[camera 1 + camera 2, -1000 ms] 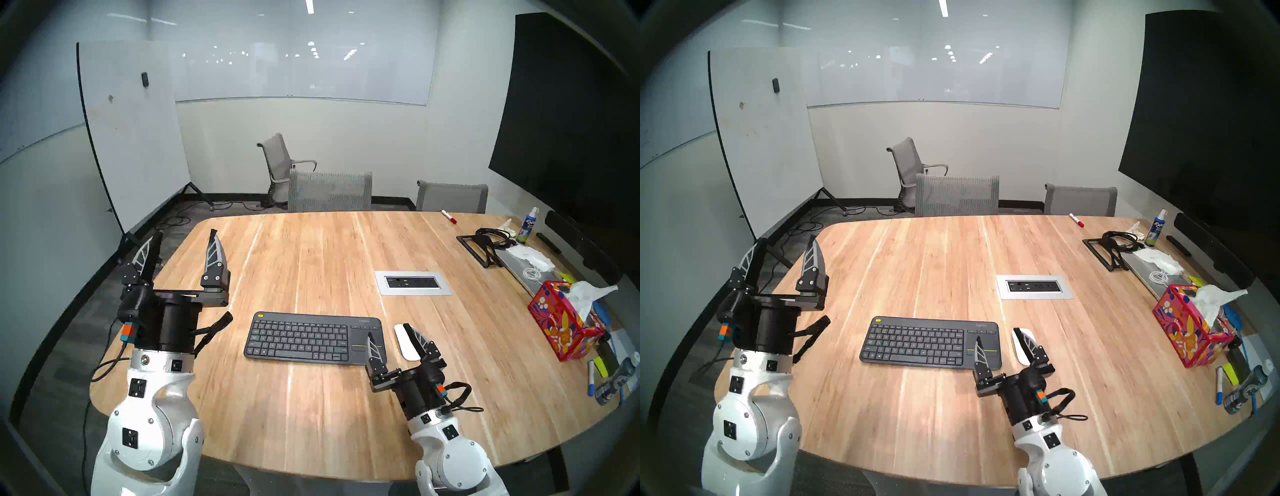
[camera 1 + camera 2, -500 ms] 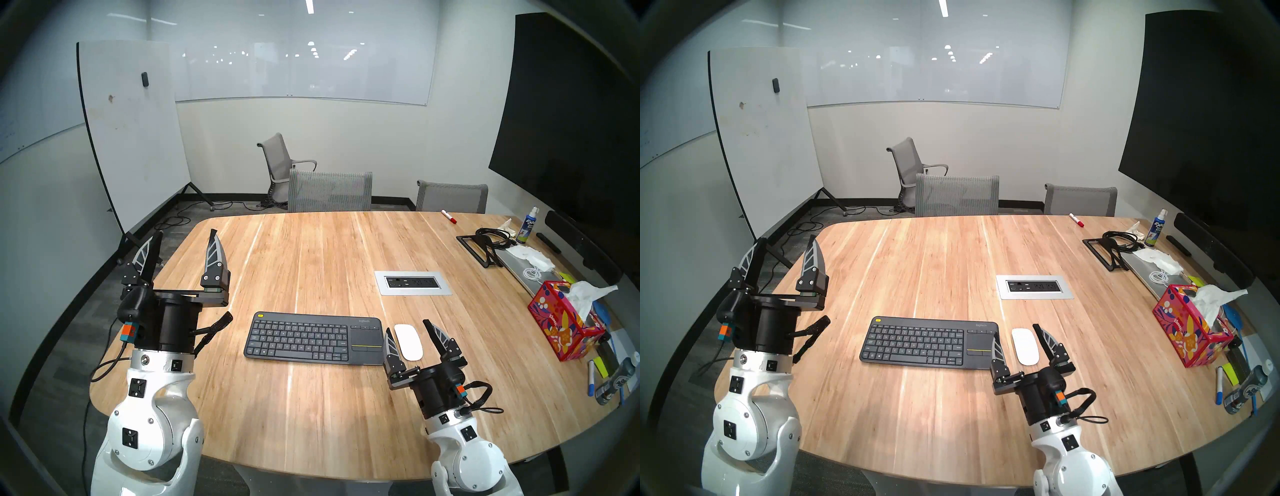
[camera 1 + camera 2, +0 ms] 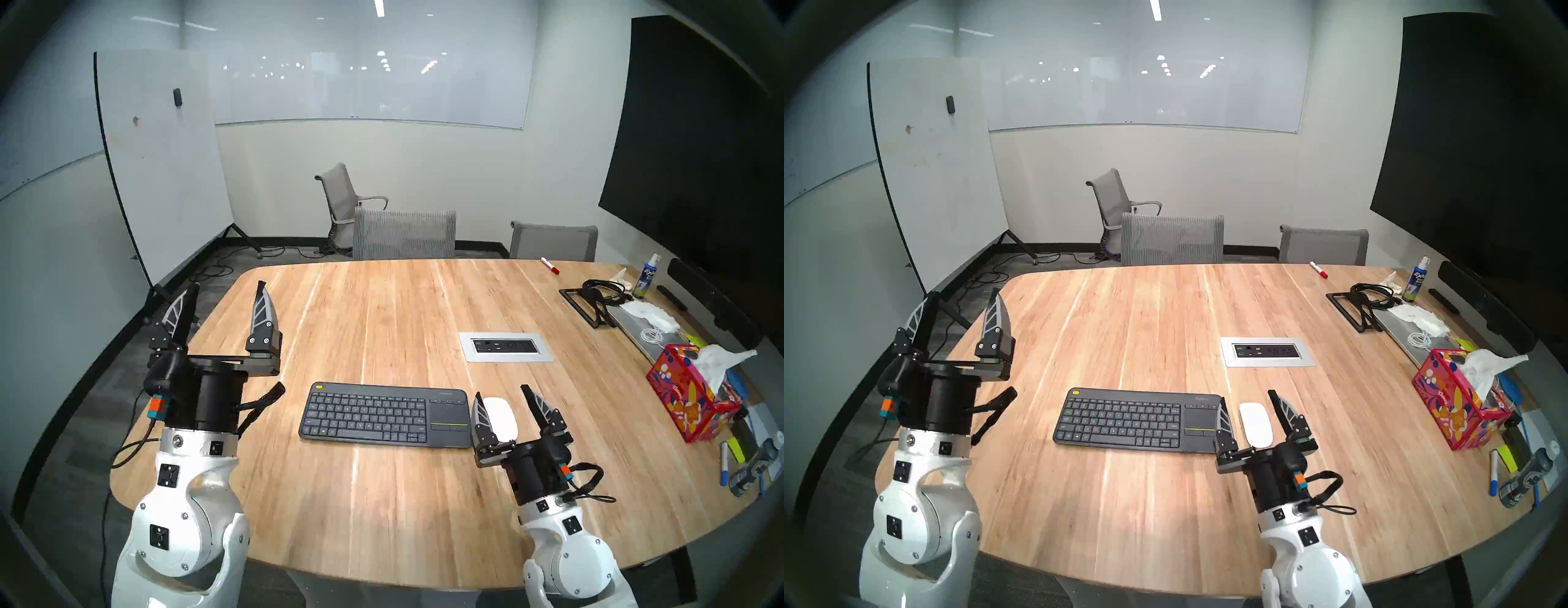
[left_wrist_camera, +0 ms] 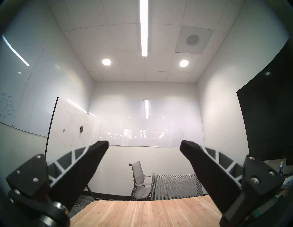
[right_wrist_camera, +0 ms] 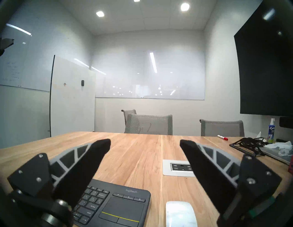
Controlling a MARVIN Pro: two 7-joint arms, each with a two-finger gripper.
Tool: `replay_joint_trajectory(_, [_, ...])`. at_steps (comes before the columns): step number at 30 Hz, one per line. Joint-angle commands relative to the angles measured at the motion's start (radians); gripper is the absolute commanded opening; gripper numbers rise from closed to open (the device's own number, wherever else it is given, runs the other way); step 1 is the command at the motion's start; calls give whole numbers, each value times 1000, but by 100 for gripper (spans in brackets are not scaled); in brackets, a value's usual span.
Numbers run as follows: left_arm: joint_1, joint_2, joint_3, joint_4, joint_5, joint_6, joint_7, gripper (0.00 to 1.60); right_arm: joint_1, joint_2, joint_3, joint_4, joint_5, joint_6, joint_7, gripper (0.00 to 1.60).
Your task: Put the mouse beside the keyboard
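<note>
Right fingers (image 3: 502, 392) shifted right, mouse (image 3: 502, 418) beside keyboard (image 3: 384, 414)

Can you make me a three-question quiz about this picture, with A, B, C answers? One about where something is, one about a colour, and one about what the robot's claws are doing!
1. Where is the mouse?
A. On top of the keys
B. On the table just past the keyboard's touchpad end
C. Inside the tissue box

2. What colour is the small button at the keyboard's far corner?
A. Yellow
B. Purple
C. Pink

3. What is the right gripper doing?
A. Squeezing the mouse
B. Clamped shut on a pen
C. Open, holding nothing

Answers:
1. B: the white mouse lies on the wood next to the touchpad end.
2. A: a yellow button shows at the corner away from the touchpad.
3. C: its fingers stand wide apart, with the mouse lying on the table below them.
</note>
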Motion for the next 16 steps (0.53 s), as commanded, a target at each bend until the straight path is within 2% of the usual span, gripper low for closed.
replay_joint_trajectory(1, [-2,2,-1,-23,1,-2,-1,160,24,-8,-4,-10,1,-21,-7,160])
replay_joint_trajectory(16, [-2,2,-1,-23,1,-2,-1,160,25,-3,-7,-9,2,-23,-15,160])
